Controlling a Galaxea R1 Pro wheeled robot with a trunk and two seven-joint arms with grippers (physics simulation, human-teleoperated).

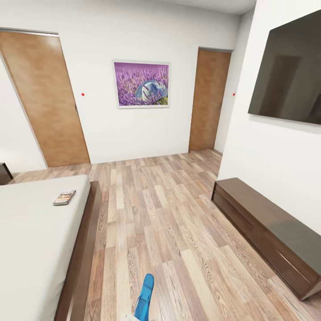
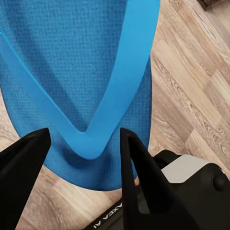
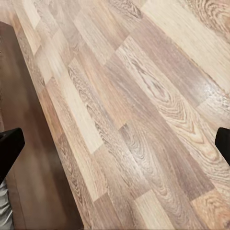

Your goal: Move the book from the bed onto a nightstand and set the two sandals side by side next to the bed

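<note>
In the left wrist view a bright blue sandal (image 2: 81,62) hangs above the wood floor and the robot's base. My left gripper (image 2: 84,143) is shut on it, its black fingers on either side of the strap's V. The same sandal (image 1: 145,296) shows edge-up at the bottom of the head view, beside the bed (image 1: 31,240). The book (image 1: 64,197) lies flat on the grey mattress near the bed's right edge. A nightstand (image 1: 4,173) corner peeks out beyond the bed at far left. My right gripper (image 3: 115,146) is open over bare floor next to the dark bed frame.
A long low dark cabinet (image 1: 263,223) runs along the right wall under a wall TV (image 1: 290,71). Two brown doors (image 1: 44,98) flank the lavender picture (image 1: 141,84). Wood floor (image 1: 160,214) stretches between the bed and the cabinet.
</note>
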